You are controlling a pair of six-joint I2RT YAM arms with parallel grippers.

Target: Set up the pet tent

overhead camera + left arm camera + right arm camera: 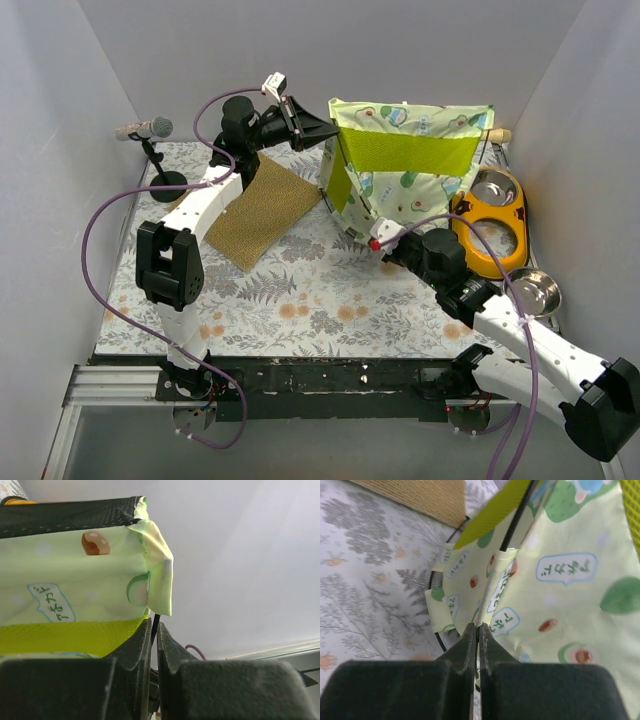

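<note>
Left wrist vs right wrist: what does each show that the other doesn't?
Left wrist only: a black mesh edge along the tent, and bare white wall. Right wrist only: the leaf-print tablecloth and a corner of the brown mat. Both: printed tent fabric, lime lining, a thin black pole, and that arm's own jaws closed with a tent edge running between them.

I'm getting bright, even overhead light; shadows under the pet tent [410, 165] are soft and faint. The steel bowl [538, 292] right of the tent glints. In the left wrist view the wall [240, 570] beside the tent washes out white, and the nearest foreground looks soft.
</note>
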